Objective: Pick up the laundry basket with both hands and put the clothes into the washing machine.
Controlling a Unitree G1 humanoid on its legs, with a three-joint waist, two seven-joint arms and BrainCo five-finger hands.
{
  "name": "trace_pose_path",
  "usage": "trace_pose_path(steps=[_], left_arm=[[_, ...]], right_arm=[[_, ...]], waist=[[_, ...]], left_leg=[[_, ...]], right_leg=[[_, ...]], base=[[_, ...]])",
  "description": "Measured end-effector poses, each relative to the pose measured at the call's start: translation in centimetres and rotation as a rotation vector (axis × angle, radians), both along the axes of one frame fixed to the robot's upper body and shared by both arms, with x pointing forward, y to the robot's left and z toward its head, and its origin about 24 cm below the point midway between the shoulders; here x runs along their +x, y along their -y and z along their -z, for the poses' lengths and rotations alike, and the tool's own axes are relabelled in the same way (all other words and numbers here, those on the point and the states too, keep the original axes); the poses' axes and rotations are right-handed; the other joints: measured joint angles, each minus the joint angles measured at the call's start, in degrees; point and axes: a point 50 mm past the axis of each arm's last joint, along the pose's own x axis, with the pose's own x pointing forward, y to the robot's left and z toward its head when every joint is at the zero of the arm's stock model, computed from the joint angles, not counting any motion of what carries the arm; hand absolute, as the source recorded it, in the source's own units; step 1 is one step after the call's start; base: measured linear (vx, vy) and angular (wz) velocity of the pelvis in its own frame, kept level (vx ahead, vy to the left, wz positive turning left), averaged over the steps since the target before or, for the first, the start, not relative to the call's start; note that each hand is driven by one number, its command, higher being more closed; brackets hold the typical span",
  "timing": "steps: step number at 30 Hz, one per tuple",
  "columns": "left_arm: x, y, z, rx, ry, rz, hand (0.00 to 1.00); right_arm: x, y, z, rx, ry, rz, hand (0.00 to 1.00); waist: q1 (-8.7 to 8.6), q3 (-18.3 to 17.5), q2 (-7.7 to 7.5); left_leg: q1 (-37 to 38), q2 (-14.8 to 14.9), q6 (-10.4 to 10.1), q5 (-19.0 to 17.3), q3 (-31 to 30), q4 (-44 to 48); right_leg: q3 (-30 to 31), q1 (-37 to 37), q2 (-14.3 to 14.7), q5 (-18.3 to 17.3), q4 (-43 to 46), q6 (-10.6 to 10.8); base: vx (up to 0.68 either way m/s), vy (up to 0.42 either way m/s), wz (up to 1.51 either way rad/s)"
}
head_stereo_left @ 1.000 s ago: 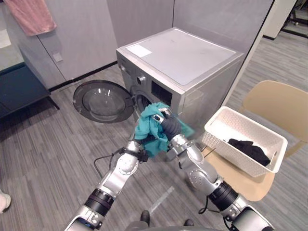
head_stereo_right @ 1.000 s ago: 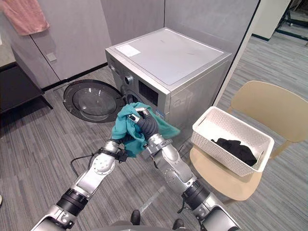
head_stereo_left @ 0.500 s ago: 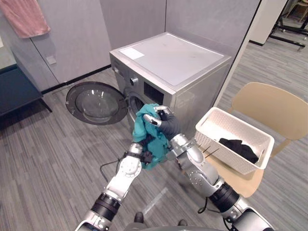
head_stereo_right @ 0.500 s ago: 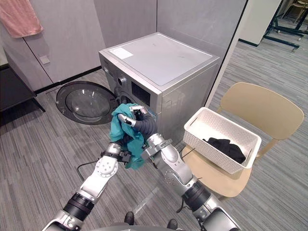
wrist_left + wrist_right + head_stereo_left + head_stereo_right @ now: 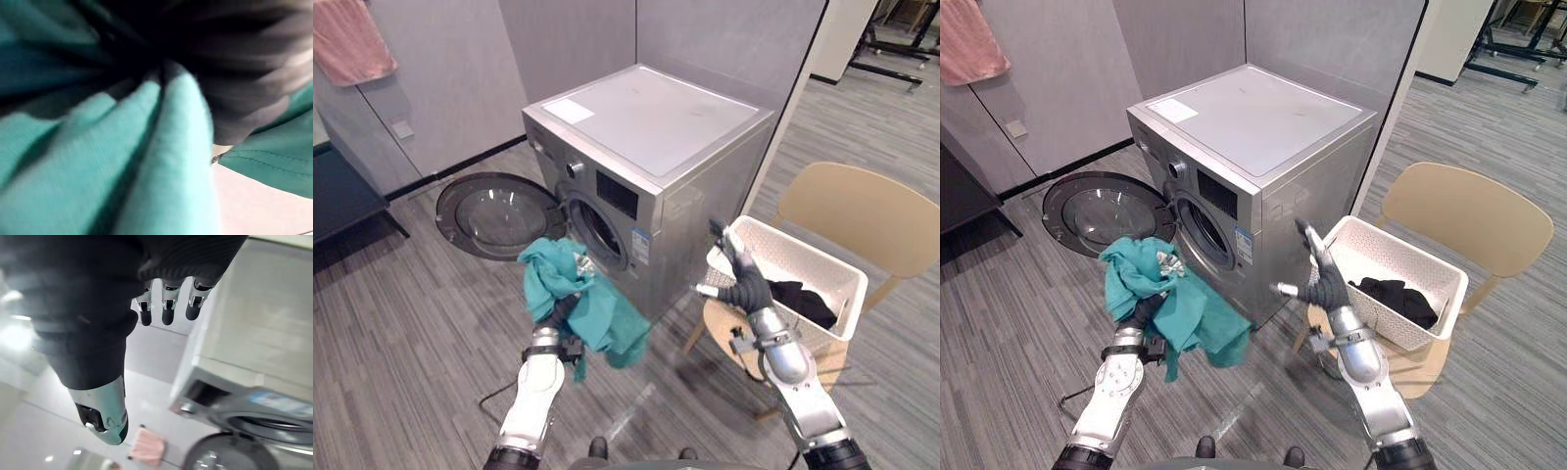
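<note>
Left eye view: left hand [image 5: 580,262] has the teal garment [image 5: 592,308] bunched in a closed grip just in front of the washing machine [image 5: 646,127]. Its door [image 5: 499,215] is open, but nothing's loaded yet as far as I can see. Over on the right, the right hand [image 5: 741,284] is empty with fingers spread, beside the basket [image 5: 822,257] on the chair [image 5: 862,211]. 1 black garment [image 5: 803,299] lies inside, so that's to do too. Drum's too dark to check.

Left wrist view: teal folds right up close, grip itself hard to make out.

Right wrist view: straight fingers, nothing held.
</note>
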Motion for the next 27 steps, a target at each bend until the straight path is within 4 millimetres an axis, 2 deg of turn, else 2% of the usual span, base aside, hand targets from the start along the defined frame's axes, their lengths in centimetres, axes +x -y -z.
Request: trace_pose_path(steps=[2, 3, 4, 6, 8, 10, 11, 12, 13, 14, 15, 16, 19, 20, 21, 22, 23, 24, 25, 26, 27], left_arm=[[-0.8, -0.3, 1.6, 0.001, -0.077, 0.001, 1.00], [-1.0, -0.4, 2.1, 0.001, -0.099, 0.001, 1.00], [-1.3, -0.5, 3.2, 0.000, -0.153, 0.003, 1.00], [-2.0, -0.6, 5.0, -0.010, -0.246, 0.001, 1.00], [-2.2, -0.5, 5.7, -0.034, -0.285, 0.002, 1.00], [-2.5, -0.4, 6.3, -0.051, -0.318, -0.005, 1.00], [-2.7, -0.3, 6.8, -0.063, -0.341, -0.012, 1.00], [-3.2, -0.3, 7.2, -0.069, -0.368, -0.021, 1.00], [-3.4, -0.3, 7.4, -0.074, -0.380, -0.026, 1.00], [-4.3, -0.4, 8.0, -0.081, -0.412, -0.034, 1.00], [-4.9, -0.7, 8.6, -0.082, -0.443, -0.038, 1.00], [-5.2, -0.8, 8.8, -0.081, -0.457, -0.038, 1.00], [-5.9, -0.8, 9.7, -0.079, -0.511, -0.031, 1.00], [-6.2, -0.6, 9.9, -0.083, -0.531, -0.018, 1.00], [-6.4, -0.4, 10.1, -0.085, -0.539, -0.013, 1.00], [-6.6, -0.1, 10.2, -0.083, -0.546, 0.008, 1.00], [-6.6, 0.0, 10.1, -0.083, -0.545, 0.014, 1.00], [-6.3, 0.0, 10.0, -0.077, -0.540, 0.031, 1.00], [-6.3, -0.1, 10.0, -0.069, -0.538, 0.035, 1.00], [-6.2, -0.3, 9.9, -0.059, -0.537, 0.039, 1.00], [-6.2, -0.4, 9.9, -0.053, -0.536, 0.039, 1.00]], right_arm=[[-0.9, 1.3, 4.7, -0.059, -0.219, 0.051, 0.00], [-1.2, 1.6, 5.8, -0.073, -0.268, 0.064, 0.00], [-2.1, 2.3, 8.2, -0.099, -0.380, 0.100, 0.00], [-3.9, 3.6, 11.7, -0.092, -0.563, 0.190, 0.00], [-5.0, 4.3, 13.2, -0.075, -0.645, 0.251, 0.00], [-6.3, 4.9, 14.7, -0.051, -0.727, 0.326, 0.00], [-7.4, 5.0, 15.8, -0.033, -0.787, 0.369, 0.00], [-8.0, 5.0, 16.4, -0.029, -0.831, 0.392, 0.00], [-8.2, 5.0, 16.6, -0.026, -0.845, 0.400, 0.00], [-8.8, 5.0, 17.1, -0.024, -0.875, 0.422, 0.00], [-8.6, 4.6, 17.2, -0.018, -0.878, 0.425, 0.00], [-8.4, 4.5, 17.2, -0.014, -0.873, 0.424, 0.00], [-7.3, 3.6, 16.9, 0.011, -0.846, 0.427, 0.00], [-7.3, 3.7, 16.9, 0.018, -0.847, 0.436, 0.00], [-7.4, 3.8, 16.9, 0.019, -0.851, 0.443, 0.00], [-7.6, 4.2, 17.0, 0.024, -0.862, 0.458, 0.00], [-7.6, 4.2, 17.0, 0.025, -0.864, 0.460, 0.00], [-7.7, 4.1, 17.0, 0.035, -0.870, 0.462, 0.00], [-7.7, 3.8, 17.1, 0.047, -0.873, 0.460, 0.00], [-7.4, 3.1, 17.1, 0.062, -0.868, 0.447, 0.00], [-7.4, 3.0, 17.1, 0.064, -0.867, 0.443, 0.00]], waist=[[-0.28, 0.02, 0.05], [-0.27, 0.04, 0.07], [-0.19, 0.06, 0.09], [-0.27, 0.39, 0.24], [-0.19, 1.25, 0.55], [-0.25, 3.01, 0.89], [-0.27, 3.91, 0.54], [-0.08, 4.10, 0.32], [-0.17, 4.28, 0.36], [-0.07, 4.38, 0.52], [-0.04, 4.46, 0.23], [-0.03, 4.65, -0.05], [0.01, 5.91, -1.72], [-0.08, 6.31, -2.35], [-0.20, 6.40, -2.46], [-0.27, 6.53, -2.59], [-0.34, 6.65, -2.66], [-1.16, 7.38, -2.53], [-1.86, 7.97, -2.24], [-3.26, 8.84, -2.26], [-3.35, 8.97, -2.34]], left_leg=[[-0.87, -0.13, 0.00, 0.01, -0.75, -0.04], [-1.09, -0.15, 0.00, 0.01, -0.89, -0.04], [-1.79, -0.23, 0.01, 0.02, -1.89, -0.01], [-4.66, -0.77, 0.06, 0.02, -4.92, 0.70], [-6.91, -1.35, 0.47, 0.13, -7.49, 1.79], [-8.91, -1.72, 2.09, 0.01, -7.90, 3.04], [-9.76, -1.68, 7.08, -0.88, -3.08, 4.34], [-10.03, -1.16, 8.86, -1.45, 2.27, 5.06], [-10.14, -0.68, 8.77, -1.38, 4.79, 5.50], [-10.07, -0.35, 5.91, -0.05, 7.44, 6.37], [-9.78, -1.10, 4.63, -0.42, 7.40, 6.43], [-9.73, -1.38, 4.24, -0.79, 7.46, 6.49], [-11.14, -4.32, 5.36, -5.96, 7.91, 12.09], [-11.30, -5.29, 5.98, -9.32, 7.97, 15.83], [-11.31, -6.20, 6.42, -11.19, 7.82, 17.90], [-11.13, -7.66, 7.54, -14.70, 7.17, 21.21], [-10.78, -8.28, 7.99, -15.71, 6.81, 22.05], [-9.00, -8.84, 8.95, -17.66, 5.59, 23.06], [-7.77, -8.81, 9.22, -18.62, 4.53, 23.50], [-4.66, -8.54, 9.85, -19.93, 2.99, 22.51], [-3.45, -8.52, 10.11, -20.24, 2.84, 21.67]], right_leg=[[-1.03, -0.50, 0.15, -0.10, -0.01, 0.09], [-1.28, -0.60, 0.14, -0.13, -0.01, 0.07], [-2.20, -0.78, 0.09, -0.30, -0.01, -0.01], [-6.02, -1.22, -0.48, -0.97, 0.02, -0.04], [-9.16, -1.47, -0.88, -1.77, 0.58, 0.20], [-13.19, -1.54, -1.97, -3.76, 2.89, 0.73], [-15.90, -1.90, -3.83, -5.72, 5.67, 1.53], [-17.45, -2.46, -5.55, -7.27, 8.35, 2.14], [-18.25, -2.49, -6.23, -7.92, 9.58, 2.38], [-19.02, -2.56, -7.71, -9.57, 12.36, 3.52], [-19.02, -2.59, -8.73, -10.20, 13.34, 4.45], [-18.98, -2.65, -9.24, -10.39, 13.65, 4.74], [-18.84, -2.50, -13.55, -11.87, 16.30, 7.51], [-18.37, -2.54, -16.21, -13.83, 20.72, 9.19], [-17.52, -2.74, -18.17, -14.65, 24.09, 9.60], [-13.95, -5.81, -22.22, -15.00, 34.77, 8.15], [-11.74, -7.79, -23.60, -14.26, 39.97, 6.59], [-4.86, -12.78, -25.14, -11.24, 50.65, 1.79], [-0.71, -14.74, -23.75, -13.24, 54.77, 3.61], [2.68, -17.75, -19.86, -17.51, 58.00, 4.88], [3.10, -18.79, -18.82, -18.44, 57.76, 4.88]], base=[[0.00, 0.002, 0.15], [0.00, 0.007, 0.25], [0.00, 0.006, 0.35], [-0.03, 0.001, 0.76], [-0.01, -0.017, 0.99], [0.04, 0.006, 1.19], [0.10, 0.049, 1.15], [0.14, 0.058, 1.07], [0.20, 0.049, 0.72], [0.21, 0.050, 0.41], [0.21, 0.061, 0.28], [0.23, 0.087, 0.05], [0.24, 0.131, 0.04], [0.25, 0.143, 0.13], [0.26, 0.154, 0.21], [0.27, 0.221, 0.21], [0.35, 0.282, 0.27], [0.32, 0.225, 0.33], [0.45, 0.164, 0.59], [0.31, 0.082, 0.52], [0.40, 0.073, 0.44]])
